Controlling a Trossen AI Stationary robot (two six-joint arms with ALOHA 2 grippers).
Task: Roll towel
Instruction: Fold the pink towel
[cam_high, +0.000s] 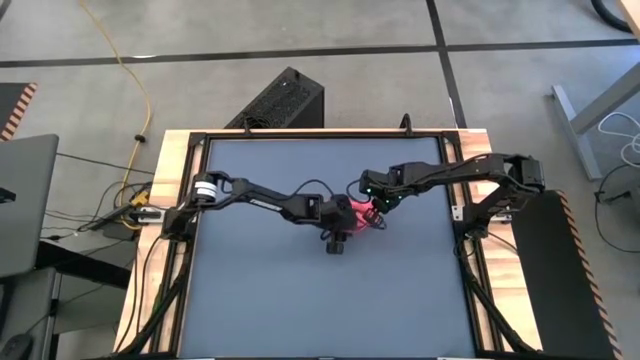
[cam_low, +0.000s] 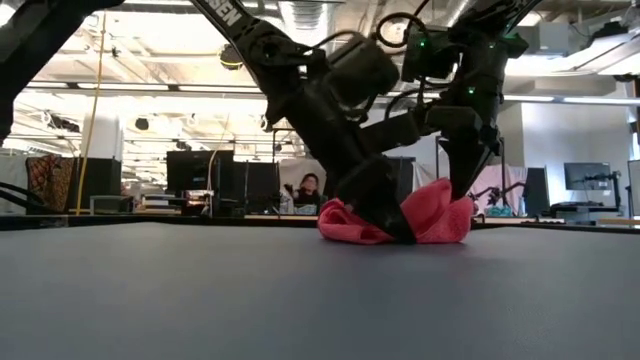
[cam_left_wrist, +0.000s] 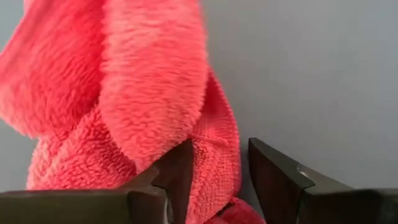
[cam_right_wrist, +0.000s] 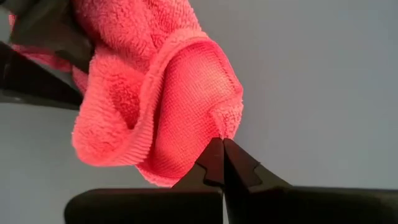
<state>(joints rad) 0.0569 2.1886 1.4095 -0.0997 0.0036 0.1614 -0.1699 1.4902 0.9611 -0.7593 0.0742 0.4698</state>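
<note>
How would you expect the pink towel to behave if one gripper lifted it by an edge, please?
The towel would probably droop rather than hold shape: it lies bunched in soft folds. Its fuzzy pile suggests fingers grip it without slipping. It looks light, so the right gripper, pinching a corner, likely lifts it easily.

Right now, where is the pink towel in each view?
High: towel at table centre, between both grippers.
Low: right of centre, on the table.
Left wrist: fills the left half.
Right wrist: upper left, corner pinched.
Shared landmark: the grey tabletop.

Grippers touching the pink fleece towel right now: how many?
2. The left gripper straddles a fold of the bunched bright pink fleece towel mid-table; the right gripper is shut on its edge.
</note>
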